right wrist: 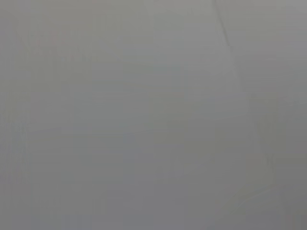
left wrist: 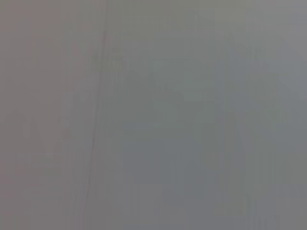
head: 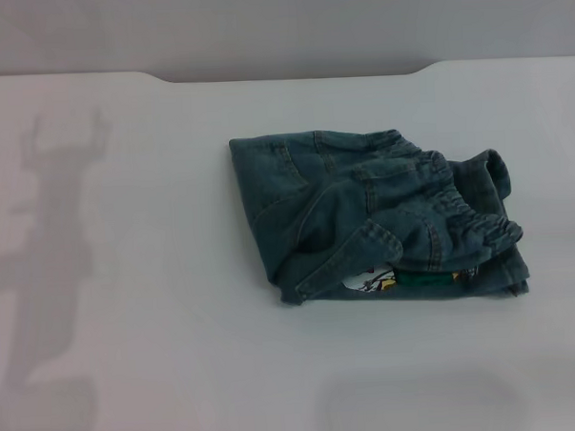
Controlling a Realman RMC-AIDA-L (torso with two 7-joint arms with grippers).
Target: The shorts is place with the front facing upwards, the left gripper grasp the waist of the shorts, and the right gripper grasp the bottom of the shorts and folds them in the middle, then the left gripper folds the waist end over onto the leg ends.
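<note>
The shorts (head: 373, 216) are shown folded, waist (head: 459, 213) laid over leg ends (head: 405, 279); the left gripper is open; the right is not seen, so its finger state cannot be told.

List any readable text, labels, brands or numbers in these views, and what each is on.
None readable.
Shorts: a strip of the colour print and a green band peek out under the folded denim; any lettering there is too small and too covered to read.
Table: no markings.
Both wrist views: plain grey surface, no text. The right gripper is not in view.
</note>
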